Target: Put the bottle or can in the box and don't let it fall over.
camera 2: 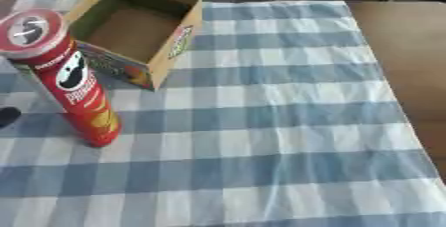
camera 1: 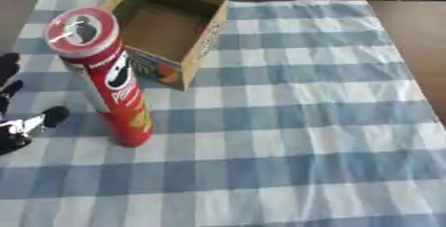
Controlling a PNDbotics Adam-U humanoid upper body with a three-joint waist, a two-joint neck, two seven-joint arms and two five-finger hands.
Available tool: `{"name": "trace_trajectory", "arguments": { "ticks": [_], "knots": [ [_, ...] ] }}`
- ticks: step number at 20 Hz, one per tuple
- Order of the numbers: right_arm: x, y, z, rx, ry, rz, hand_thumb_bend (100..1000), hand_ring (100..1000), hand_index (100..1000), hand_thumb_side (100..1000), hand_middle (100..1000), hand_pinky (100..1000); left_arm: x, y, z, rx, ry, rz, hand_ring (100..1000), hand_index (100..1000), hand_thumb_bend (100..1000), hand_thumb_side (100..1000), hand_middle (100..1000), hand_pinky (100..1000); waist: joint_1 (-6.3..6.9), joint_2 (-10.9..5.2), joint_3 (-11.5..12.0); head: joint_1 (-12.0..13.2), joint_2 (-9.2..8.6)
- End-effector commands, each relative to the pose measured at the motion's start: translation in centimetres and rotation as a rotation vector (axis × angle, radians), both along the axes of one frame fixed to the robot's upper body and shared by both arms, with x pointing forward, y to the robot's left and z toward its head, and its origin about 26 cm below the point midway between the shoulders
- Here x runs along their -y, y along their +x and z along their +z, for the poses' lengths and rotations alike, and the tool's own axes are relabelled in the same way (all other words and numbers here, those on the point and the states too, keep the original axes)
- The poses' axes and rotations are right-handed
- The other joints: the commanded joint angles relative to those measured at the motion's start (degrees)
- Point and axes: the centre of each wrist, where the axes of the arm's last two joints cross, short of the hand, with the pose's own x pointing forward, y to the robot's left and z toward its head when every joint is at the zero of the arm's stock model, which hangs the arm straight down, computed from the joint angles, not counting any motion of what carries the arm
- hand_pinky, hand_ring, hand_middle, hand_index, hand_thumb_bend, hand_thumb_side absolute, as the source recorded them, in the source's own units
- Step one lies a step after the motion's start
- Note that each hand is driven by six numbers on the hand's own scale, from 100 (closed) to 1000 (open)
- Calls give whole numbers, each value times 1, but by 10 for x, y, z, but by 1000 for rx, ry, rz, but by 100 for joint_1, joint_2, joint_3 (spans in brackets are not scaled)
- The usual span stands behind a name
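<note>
item one: your red crisp can (camera 1: 111, 79), a tall tube with a clear lid on top, stands upright on the blue and white checked cloth (camera 1: 296, 121). it sits at the left part of the table, its base resting on the cloth, its top leaning toward you only by the camera's angle. nothing grips it.

item two: your cardboard box (camera 1: 174, 27), open at the top, sits just behind and to the right of the can. the can's upper part overlaps the box's near left wall in the view; you cannot tell whether the two touch. the inside of the box shows bare brown card.

item three: your left hand (camera 1: 19, 116), black with a silver joint, shows at the left edge of the left eye view, low beside the can. it is apart from the can, with a strip of cloth between the nearest fingertip and the tube. the fingers look spread and relaxed, curled round nothing. in the right eye view only a dark fingertip shows at the left edge.

item four: your right hand appears in neither view.

item five: bare brown table (camera 2: 400, 47) shows past the cloth's right edge.
</note>
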Motion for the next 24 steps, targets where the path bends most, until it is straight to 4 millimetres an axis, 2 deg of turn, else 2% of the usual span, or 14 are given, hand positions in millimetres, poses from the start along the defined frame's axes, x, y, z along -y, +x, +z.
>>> {"name": "trace_trajectory", "arguments": {
  "ticks": [1,14,24],
  "knots": [
    [1,-2,9,22,-20,9,100,1000,816,843,908,863,1,4,9,-5,35,-33,1000,854,902,151,889,1000,7,-91,-12,21,-73],
    [-1,-1,9,18,-16,15,100,1000,811,849,908,863,22,16,20,-21,85,-231,1000,851,908,164,894,1000,48,-57,-28,37,-98],
    [-3,0,8,13,-10,19,100,1000,807,853,907,863,33,30,23,-23,116,-263,1000,847,924,169,884,1000,40,-40,-75,111,-151]
  ]
}}
